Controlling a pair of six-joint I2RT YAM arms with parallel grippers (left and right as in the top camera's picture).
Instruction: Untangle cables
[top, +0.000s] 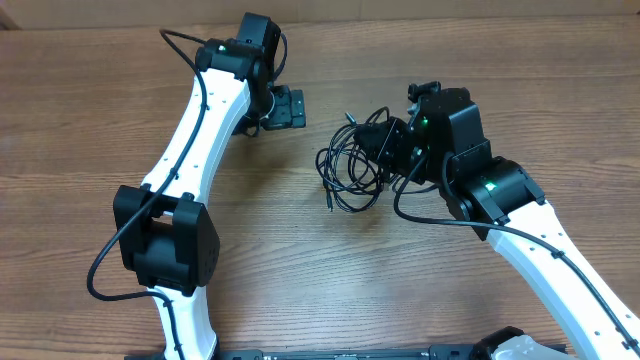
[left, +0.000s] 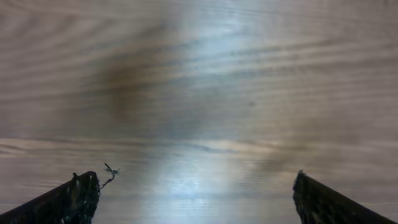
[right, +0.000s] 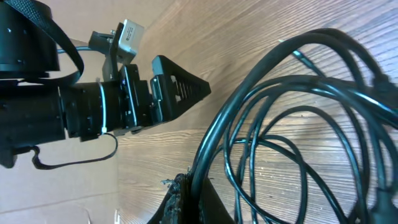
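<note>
Cables (top: 352, 160), thin and black, hang in a loose tangle of overlapping loops above the wooden table (top: 100, 100), directly in front of the right gripper (top: 385, 148) and spreading away from its fingertips toward the left gripper (top: 288, 104). One free end trails out of the tangle on the side nearer the arm bases. In the right wrist view the loops (right: 208, 146) fan out up and to the right of the right gripper (right: 183, 186). Several strands gather into a tight bunch that runs down to its dark fingertips at the bottom edge of the picture. Those jaws are pressed together, and they are pinching a strand or two of the bunch, though the contact point sits too low in the frame to see clearly. The same view shows the left gripper (right: 180, 93) beyond the tangle, apart from the cords and not touching any of them. It hangs over bare wood with a clear gap between it and the nearest loop. Seen from its own wrist camera, the left gripper (left: 194, 180) has its jaws spread wide. One finger (left: 78, 199) is at the lower left corner and the other at the lower right, with only blurred wood grain between and ahead of them. A small frayed wisp (left: 111, 171) sticks out from the tip of the finger at the lower left.
</note>
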